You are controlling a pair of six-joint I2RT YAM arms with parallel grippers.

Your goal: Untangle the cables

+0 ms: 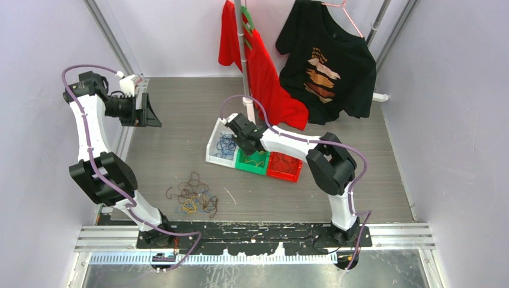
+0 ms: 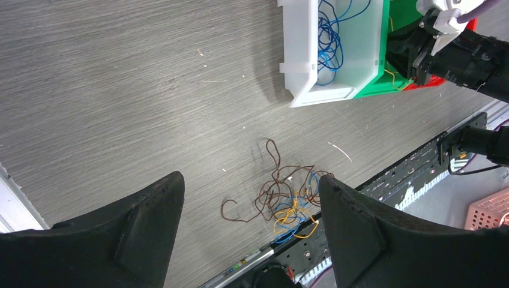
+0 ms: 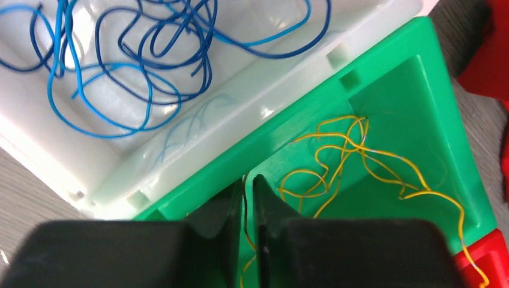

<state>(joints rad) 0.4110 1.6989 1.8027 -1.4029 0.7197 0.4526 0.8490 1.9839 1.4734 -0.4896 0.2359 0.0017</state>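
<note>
A tangle of brown, blue and yellow cables (image 1: 193,197) lies on the grey table near the front edge; the left wrist view shows the tangle (image 2: 282,201) far below. My left gripper (image 1: 150,114) is raised at the far left, open and empty (image 2: 251,177). My right gripper (image 1: 239,133) hangs over the green bin (image 3: 420,108). Its jaws stand a narrow gap apart (image 3: 247,180), and a yellow cable (image 3: 246,207) runs loosely through that gap. More yellow cables (image 3: 342,156) lie in the green bin. Blue cables (image 3: 129,72) fill the white bin (image 3: 198,129).
A red bin (image 1: 284,167) with dark strands stands right of the green one. A red T-shirt (image 1: 258,72) and a black T-shirt (image 1: 327,66) hang at the back by a pole (image 1: 243,48). Lilac walls close in both sides. A pink basket (image 2: 489,210) sits beyond the table's front rail.
</note>
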